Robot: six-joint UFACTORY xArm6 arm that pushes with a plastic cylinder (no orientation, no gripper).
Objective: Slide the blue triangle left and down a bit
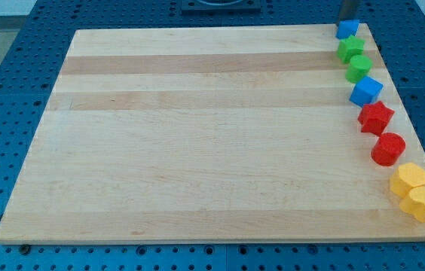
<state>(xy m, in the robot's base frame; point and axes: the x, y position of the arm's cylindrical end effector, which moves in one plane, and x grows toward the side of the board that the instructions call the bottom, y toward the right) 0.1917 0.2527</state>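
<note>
Listing the scene from the view's left to its right:

- Wooden board [197, 135]: pale planks filling most of the frame and resting on a blue perforated table [16, 45]. Nothing stands on its left and middle.
- Column of blocks along the board's right edge, top to bottom: blue triangle [347, 28] at the top right corner; green star [351, 49] touching or just below it; green cylinder [359, 68]; blue cube [365, 91]; red star [376, 117]; red cylinder [388, 148]; two yellow blocks [414, 191], a hexagon and below it a heart, at the bottom. Neighbours sit very close, several seemingly touching.
- My tip [346, 20]: the dark rod enters at the view's top edge, just above the blue triangle. Its end sits at or behind the block's upper rim; contact cannot be confirmed. There are no jaws on this rig, so nothing opens or closes and nothing is held.

Handling judgement: the blue triangle looks small, rigid and light, likely to slide readily on the smooth wood and to pivot if pushed off-centre. There is no taking hold of it; the push belongs on its upper right face, aimed through its middle toward the lower left. The green star sits close below, so a push that is too steeply downward risks nudging it.
</note>
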